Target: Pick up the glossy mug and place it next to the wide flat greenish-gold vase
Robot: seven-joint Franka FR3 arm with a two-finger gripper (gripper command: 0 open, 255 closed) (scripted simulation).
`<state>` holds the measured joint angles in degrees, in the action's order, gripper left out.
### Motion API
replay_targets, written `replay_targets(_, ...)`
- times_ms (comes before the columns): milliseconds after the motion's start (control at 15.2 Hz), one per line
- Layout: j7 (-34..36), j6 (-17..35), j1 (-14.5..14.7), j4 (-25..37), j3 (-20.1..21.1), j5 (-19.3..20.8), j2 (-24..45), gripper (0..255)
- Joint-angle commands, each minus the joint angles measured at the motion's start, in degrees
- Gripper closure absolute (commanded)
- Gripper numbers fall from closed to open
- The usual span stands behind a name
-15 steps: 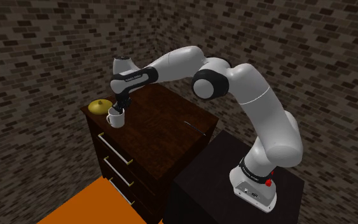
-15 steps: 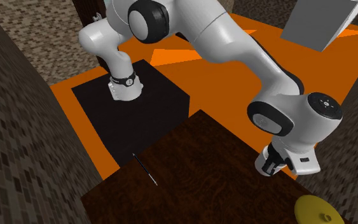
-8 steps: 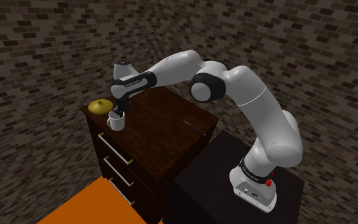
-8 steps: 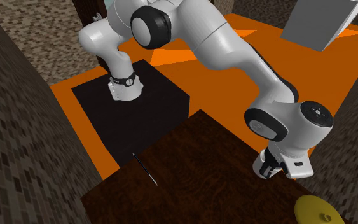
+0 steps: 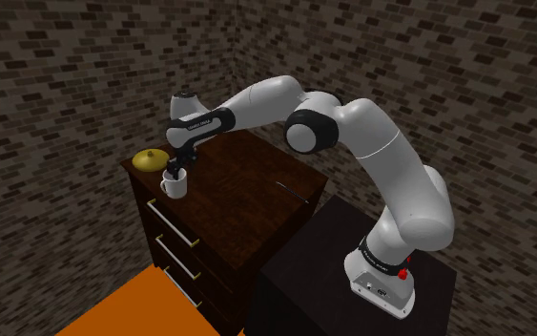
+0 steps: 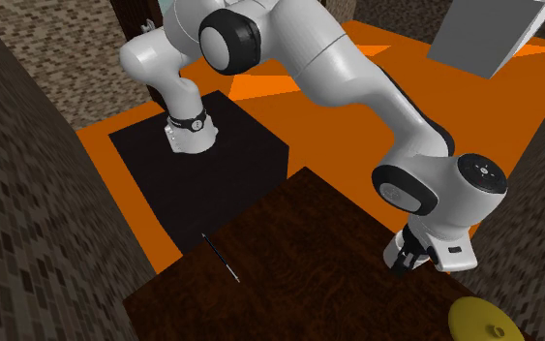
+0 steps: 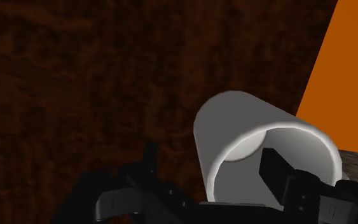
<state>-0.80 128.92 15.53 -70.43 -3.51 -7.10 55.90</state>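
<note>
A white mug (image 5: 174,186) stands upright on the dark wooden dresser top (image 5: 247,191), near its front corner. Just beside it, toward the shoulder view's left, sits the wide flat greenish-gold vase (image 5: 150,159), also visible as the vase (image 6: 483,320). My gripper (image 5: 172,173) points down over the mug's rim. In the wrist view the gripper (image 7: 210,173) is open: one finger (image 7: 274,175) hangs inside the mug (image 7: 234,121) and the other finger (image 7: 149,167) stands outside its wall, neither pressing on it. In the second exterior view my hand hides the mug.
The dresser has several drawers with pale handles (image 5: 175,232), and its front edge is close to the mug. A thin dark stick (image 6: 220,257) lies on the top nearer the black stand (image 5: 352,262). Orange floor (image 5: 142,305) lies below, with brick walls around.
The arm lowered the mug a little onto the dresser top beside the vase. The fingers, shut on its wall before, have now spread apart.
</note>
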Motion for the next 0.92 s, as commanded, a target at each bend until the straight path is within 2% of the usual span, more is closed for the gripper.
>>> replay_targets(0, 0.00, 0.00, 0.00, 0.00, 0.00, 0.00, 0.00, 0)
replay_targets(132, 0.00, 0.00, 0.00, 0.00, 0.00, 0.00, 0.00, 0)
replay_targets(396, 0.06, -3.44, 0.02, -1.89, -0.30, 0.25, -5.33, 0)
replay_targets(858, 0.06, -3.44, 0.02, -1.89, -0.30, 0.25, -5.33, 0)
